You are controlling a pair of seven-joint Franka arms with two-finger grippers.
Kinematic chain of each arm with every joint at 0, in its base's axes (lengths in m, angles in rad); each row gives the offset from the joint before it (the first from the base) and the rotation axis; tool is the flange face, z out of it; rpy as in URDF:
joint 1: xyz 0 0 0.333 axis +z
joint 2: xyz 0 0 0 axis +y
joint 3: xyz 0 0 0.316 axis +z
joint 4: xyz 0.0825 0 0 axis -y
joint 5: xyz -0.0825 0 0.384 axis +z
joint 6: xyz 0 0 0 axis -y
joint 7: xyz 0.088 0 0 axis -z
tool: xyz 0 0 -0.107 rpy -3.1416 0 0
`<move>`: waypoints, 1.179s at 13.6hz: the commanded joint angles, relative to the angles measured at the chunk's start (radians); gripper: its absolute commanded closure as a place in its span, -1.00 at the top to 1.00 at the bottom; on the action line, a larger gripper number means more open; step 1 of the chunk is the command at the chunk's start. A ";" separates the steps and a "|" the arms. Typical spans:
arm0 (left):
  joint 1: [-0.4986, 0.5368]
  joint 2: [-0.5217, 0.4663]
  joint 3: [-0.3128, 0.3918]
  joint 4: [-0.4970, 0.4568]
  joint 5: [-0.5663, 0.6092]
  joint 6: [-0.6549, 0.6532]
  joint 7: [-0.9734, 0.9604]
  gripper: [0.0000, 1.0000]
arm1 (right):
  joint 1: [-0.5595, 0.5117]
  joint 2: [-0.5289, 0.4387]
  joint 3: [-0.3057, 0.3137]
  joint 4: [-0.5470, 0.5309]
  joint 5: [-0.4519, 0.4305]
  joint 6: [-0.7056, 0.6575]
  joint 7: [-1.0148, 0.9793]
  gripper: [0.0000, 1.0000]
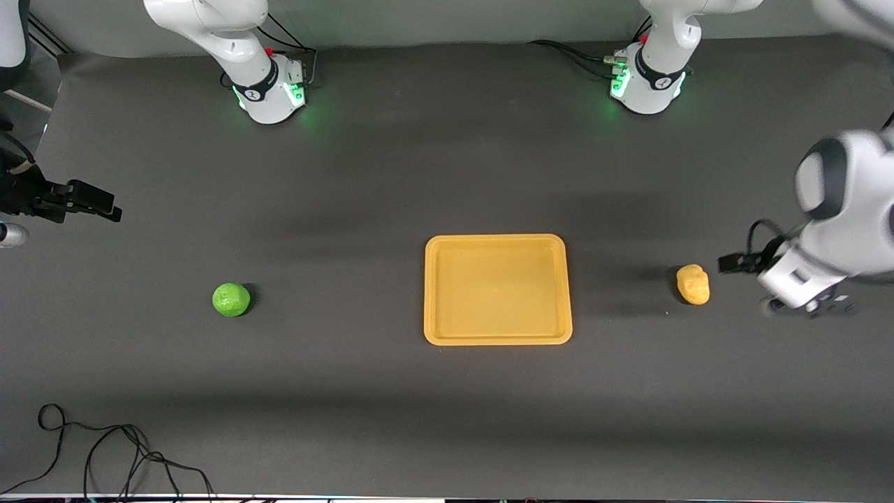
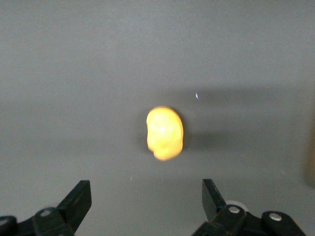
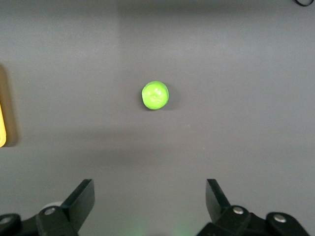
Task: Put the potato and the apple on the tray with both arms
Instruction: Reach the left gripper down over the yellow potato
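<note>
1. Bench (image 1: 447, 419): one dark grey surface. It carries little: broad bare stretches lie on every side of the tray, and a strip of bare bench runs along the edge nearest the front camera. A loose black cable (image 1: 105, 454) curls on that strip toward the right arm's end.
2. Arms: two, with white bases at the edge farthest from the front camera. Each reaches out toward its own end of the bench.
3. Tray (image 1: 433, 293): one, orange-yellow, flat on the middle of the bench, nothing in it. Open bench separates it from both fruits.
4. Left claw (image 2: 146, 204): fingers spread wide, holding nothing. It hangs over the bench at the left arm's end, just beside the potato; in the left wrist view the potato sits ahead of the fingertips, apart from them.
5. Right claw (image 3: 150, 201): also wide, holding and touching nothing. It hangs over the right arm's end of the bench, well apart from the apple.
6. Apple (image 1: 231, 299): one, lime green, on the bench between tray and right arm's end.
7. Potato (image 1: 693, 283): one, yellow-orange, on the bench between tray and left claw.
</note>
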State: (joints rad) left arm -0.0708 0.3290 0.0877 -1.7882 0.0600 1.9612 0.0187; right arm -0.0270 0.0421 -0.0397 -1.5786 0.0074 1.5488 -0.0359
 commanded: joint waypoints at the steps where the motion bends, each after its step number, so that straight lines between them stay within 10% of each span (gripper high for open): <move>1: -0.003 0.025 0.000 -0.097 -0.006 0.164 0.018 1.00 | -0.010 -0.002 0.011 0.002 -0.024 0.007 -0.018 1.00; 5: 0.006 0.035 0.000 -0.259 -0.006 0.387 0.020 1.00 | -0.011 -0.002 0.009 0.002 -0.024 0.007 -0.039 1.00; 16: 0.002 0.104 -0.002 -0.327 -0.006 0.558 0.009 0.83 | -0.011 0.002 0.008 0.002 -0.021 0.007 -0.032 1.00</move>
State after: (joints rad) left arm -0.0666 0.4380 0.0862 -2.0923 0.0600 2.4897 0.0200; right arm -0.0271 0.0426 -0.0397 -1.5799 0.0017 1.5493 -0.0535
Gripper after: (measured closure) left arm 0.048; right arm 0.000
